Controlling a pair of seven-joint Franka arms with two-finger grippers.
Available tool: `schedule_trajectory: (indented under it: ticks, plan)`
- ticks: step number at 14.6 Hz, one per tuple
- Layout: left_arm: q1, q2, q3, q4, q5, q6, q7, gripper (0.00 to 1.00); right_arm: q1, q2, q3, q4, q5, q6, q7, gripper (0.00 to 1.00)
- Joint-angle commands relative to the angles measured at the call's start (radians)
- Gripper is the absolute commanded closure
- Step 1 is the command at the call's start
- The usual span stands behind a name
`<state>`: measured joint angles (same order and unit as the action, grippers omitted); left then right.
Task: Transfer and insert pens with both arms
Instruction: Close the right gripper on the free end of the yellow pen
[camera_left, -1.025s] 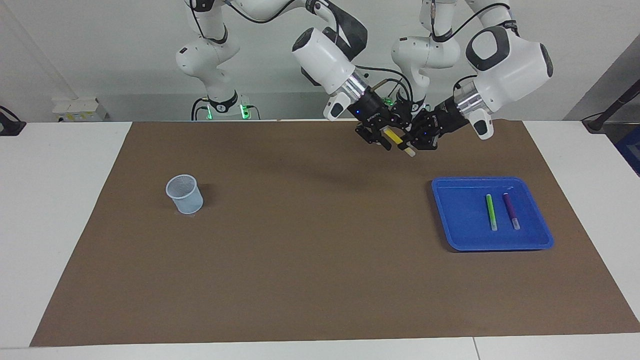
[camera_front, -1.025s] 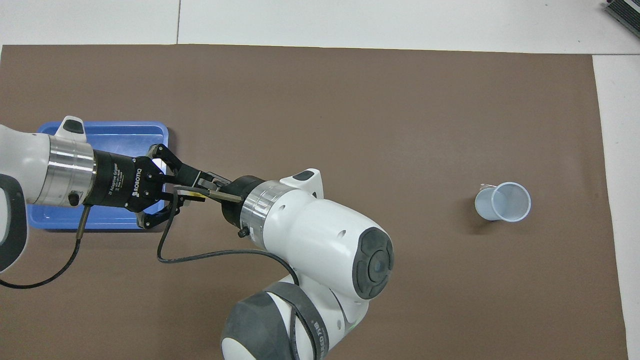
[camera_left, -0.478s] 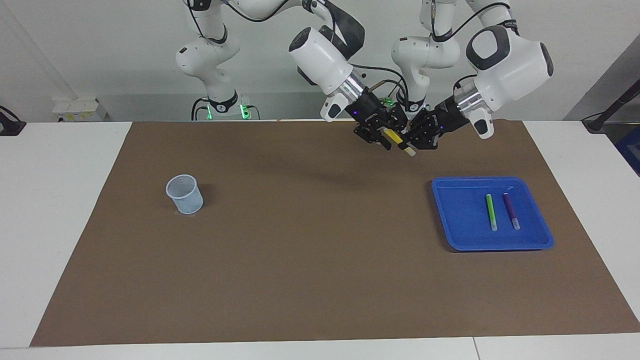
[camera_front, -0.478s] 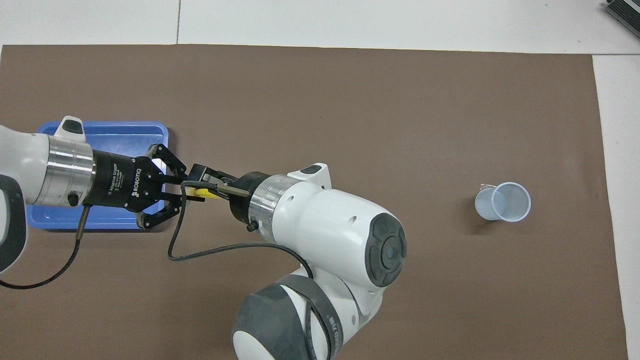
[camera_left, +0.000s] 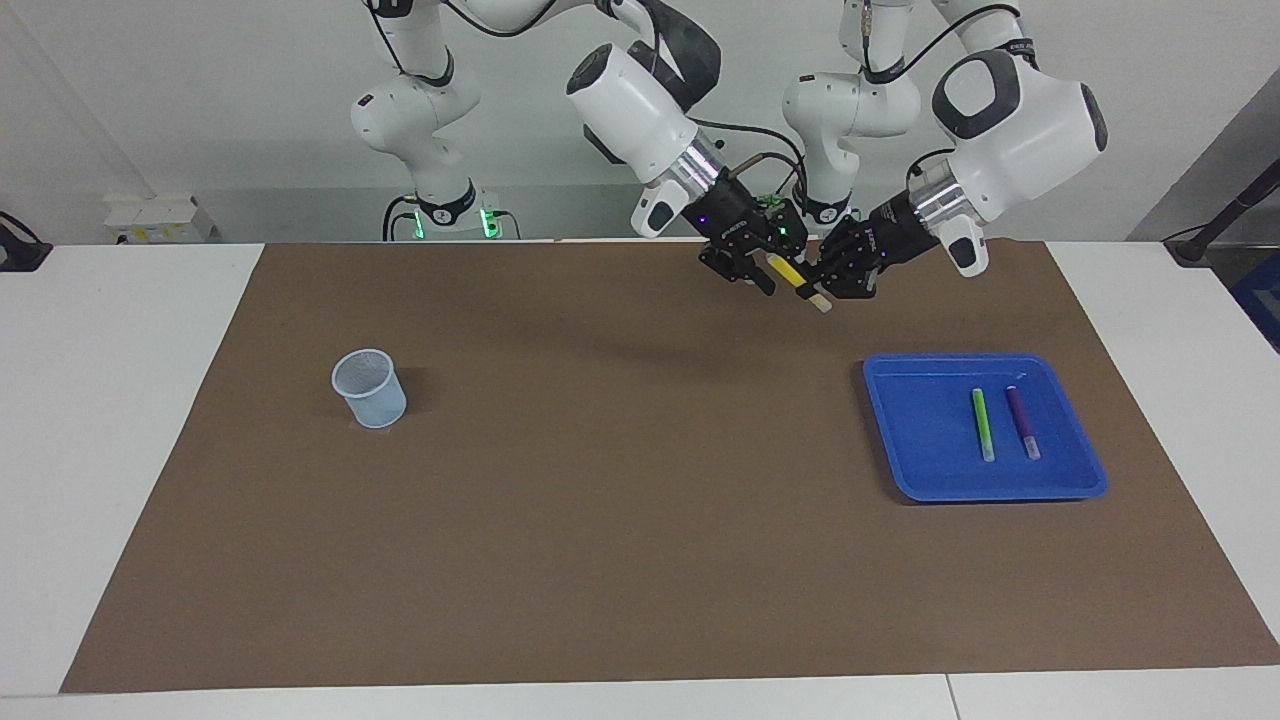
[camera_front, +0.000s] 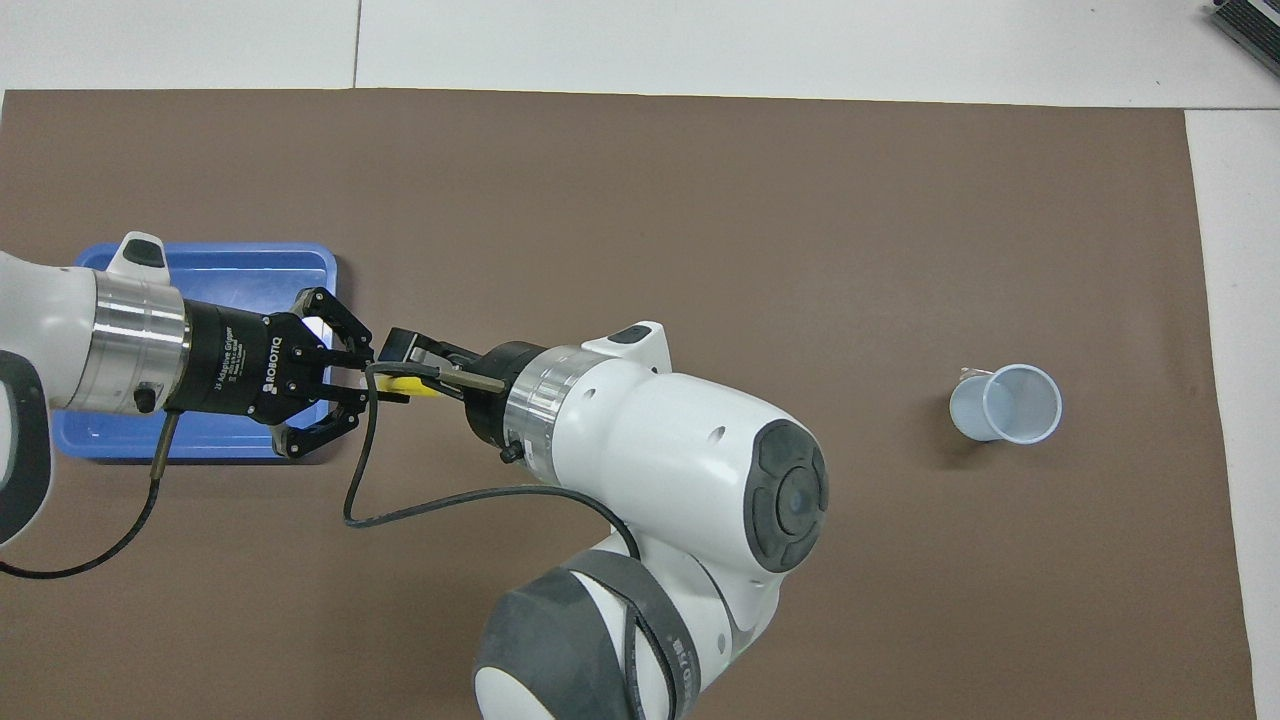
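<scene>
A white tabletop (camera_left: 150, 450) under a plain pale wall carries a wide brown mat (camera_left: 600, 560). Toward the right arm's end of the mat stands a small pale mesh cup (camera_left: 369, 388), upright and alone.

Further along, both arms meet in the air over the middle of the mat's depth. The right pincer (camera_left: 762, 274) reaches in at the yellow pen (camera_left: 789, 273); whether it has closed on the barrel I cannot tell. The pen slants downward, its whitish cap poking out below. The left pincer (camera_left: 838, 282) is clenched on the yellow pen near the cap end.

At the left arm's end lies the blue tray (camera_left: 900, 480), with the green pen (camera_left: 983, 424) and purple pen (camera_left: 1022, 422) lying side by side in it, apart from each other.

This looks like the handover of the first pen. To do it well, the right pincer should get a firm, square hold on the yellow barrel clear of the left one's tips. Only then should the left pincer let go and draw back along its own line, so that the pen is not twisted. A hold near the barrel's upper end would leave length free to lower into the cup, which looks light enough to tip.
</scene>
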<state>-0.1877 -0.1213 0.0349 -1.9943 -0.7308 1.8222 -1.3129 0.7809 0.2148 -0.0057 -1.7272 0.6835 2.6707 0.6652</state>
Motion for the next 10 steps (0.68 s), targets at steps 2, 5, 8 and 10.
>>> schedule_trajectory:
  ticks: [2,5,8,10]
  plan:
    - [-0.016,-0.035,0.011,-0.038,-0.018,0.025,-0.014,1.00,-0.003,-0.017,0.004,-0.017,-0.019,-0.011,0.005,0.52]
    - [-0.016,-0.035,0.011,-0.037,-0.018,0.026,-0.016,1.00,-0.003,-0.017,0.004,-0.017,-0.018,-0.011,0.007,0.67]
    - [-0.016,-0.035,0.011,-0.037,-0.018,0.026,-0.022,1.00,-0.003,-0.017,0.006,-0.017,-0.018,-0.008,0.016,0.66]
    - [-0.016,-0.035,0.011,-0.037,-0.018,0.026,-0.023,1.00,0.000,-0.018,0.006,-0.018,-0.018,-0.008,0.017,0.59]
